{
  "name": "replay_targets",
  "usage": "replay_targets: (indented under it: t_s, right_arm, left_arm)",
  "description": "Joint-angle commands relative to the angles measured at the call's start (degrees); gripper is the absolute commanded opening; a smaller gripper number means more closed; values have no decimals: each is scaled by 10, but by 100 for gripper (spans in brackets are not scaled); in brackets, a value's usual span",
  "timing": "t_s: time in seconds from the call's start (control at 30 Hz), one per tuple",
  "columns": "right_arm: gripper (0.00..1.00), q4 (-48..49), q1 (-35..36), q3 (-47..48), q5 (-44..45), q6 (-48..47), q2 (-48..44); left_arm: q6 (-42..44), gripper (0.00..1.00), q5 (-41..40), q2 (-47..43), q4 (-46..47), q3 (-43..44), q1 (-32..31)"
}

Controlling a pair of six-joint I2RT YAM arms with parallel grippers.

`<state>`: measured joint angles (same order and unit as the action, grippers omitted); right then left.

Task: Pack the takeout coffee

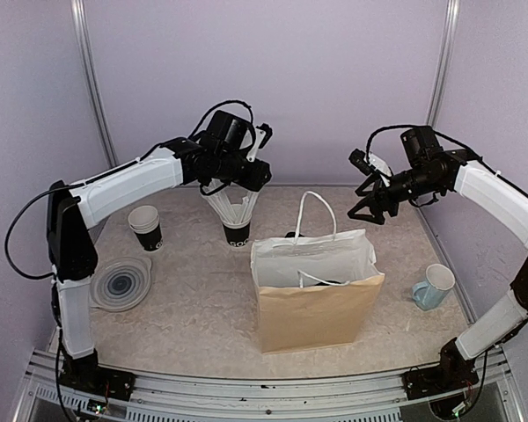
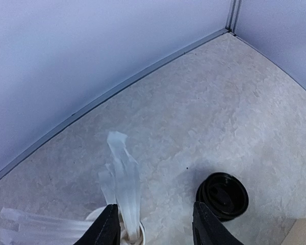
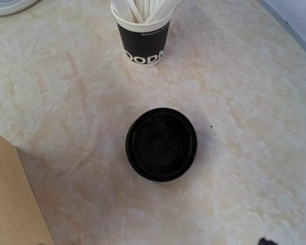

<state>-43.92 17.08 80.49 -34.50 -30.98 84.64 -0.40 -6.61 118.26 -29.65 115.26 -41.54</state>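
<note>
**Reader:** Where is the takeout coffee (image 3: 161, 144) standing?

**Caption desk:** It is sitting in the paper bag.

**Reader:** And the 2 grippers?

**Caption desk:** Both are hanging spread, the left gripper (image 2: 155, 209) over the cup of straws, the right gripper (image 1: 370, 209) at the overhead frame's upper right, above the paper bag (image 1: 317, 303).

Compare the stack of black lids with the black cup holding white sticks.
The stack of lids is closed on top; the stick cup is open and white-rimmed. The stick cup holds white sticks; the stack of lids shows nothing poking out. Both are black and upright.
</note>
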Motion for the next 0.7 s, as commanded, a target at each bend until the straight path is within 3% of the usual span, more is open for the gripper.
replay_targets:
  t_s: [0.0, 0.2, 0.3, 0.37, 0.67]
  right_arm:
    - [88, -8, -4, -7, -8, 2, 3]
    - [88, -10, -4, -5, -16, 2, 11]
    - [88, -10, -4, -3, -18, 4, 15]
    - [88, -11, -4, -1, -19, 5, 16]
    - [88, -11, -4, -9, -14, 5, 2]
  left_arm:
    - [37, 46, -36, -114, -10, -69, -34]
    - [33, 38, -48, -172, -66, -130, -49]
    - [32, 26, -47, -165, -82, -133, -49]
    - [30, 24, -47, -151, -99, -119, -49]
    - [23, 32, -69, -102, -108, -91, -50]
